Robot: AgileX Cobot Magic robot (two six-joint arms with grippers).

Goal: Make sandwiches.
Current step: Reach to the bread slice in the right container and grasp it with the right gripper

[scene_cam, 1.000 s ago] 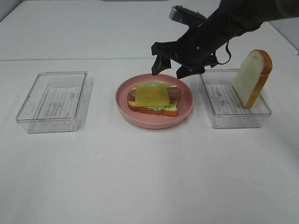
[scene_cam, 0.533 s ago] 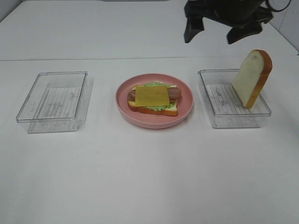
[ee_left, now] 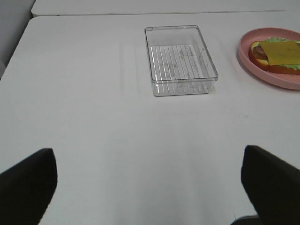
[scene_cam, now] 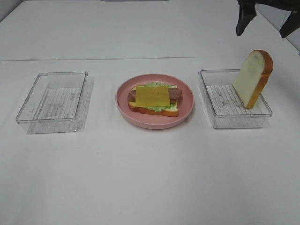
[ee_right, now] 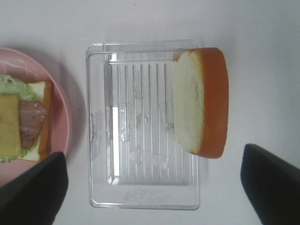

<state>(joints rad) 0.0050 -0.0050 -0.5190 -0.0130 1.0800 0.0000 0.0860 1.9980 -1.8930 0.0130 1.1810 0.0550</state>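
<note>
A: Where's the sandwich stack (scene_cam: 153,100) seen?

B: Centre of the overhead frame, on the pink plate (scene_cam: 186,111). A bread slice at the bottom, lettuce (scene_cam: 159,107) showing at the edges, a sausage (scene_cam: 175,94) across it, cheese square (scene_cam: 151,95) laid flat on top. No top slice is seen on it.

A: And the 2nd bread slice (scene_cam: 253,78)?

B: Right of centre, stood on edge in the right clear tray (scene_cam: 220,119), leant against the tray's far-right wall, crust to the right, white face to the left. From the right wrist cam it's seen from above, bread (ee_right: 200,107) at the tray's (ee_right: 140,199) upper-right part, tilted over the rim. Tray's ribbed floor is otherwise bare.

A: Right gripper (scene_cam: 267,22)?

B: Upper right corner of the overhead frame, only two dark fingers shown, spread wide, nothing between them. It's held well above and behind the tray, no contact w/ the bread.

A: Left gripper (ee_left: 149,180)?

B: Not caught overhead. In the left wrist cam its two dark fingertips (ee_left: 28,185) are seen at the bottom corners, set wide apart, nothing gripped, over bare white table (ee_left: 117,140).

A: Left tray (scene_cam: 28,119)?

B: Left of frame in the overhead view, nothing in it. Also seen in the left wrist cam, upper centre (ee_left: 183,88), w/ the plate's edge (ee_left: 262,75) cut off at upper right.
</note>
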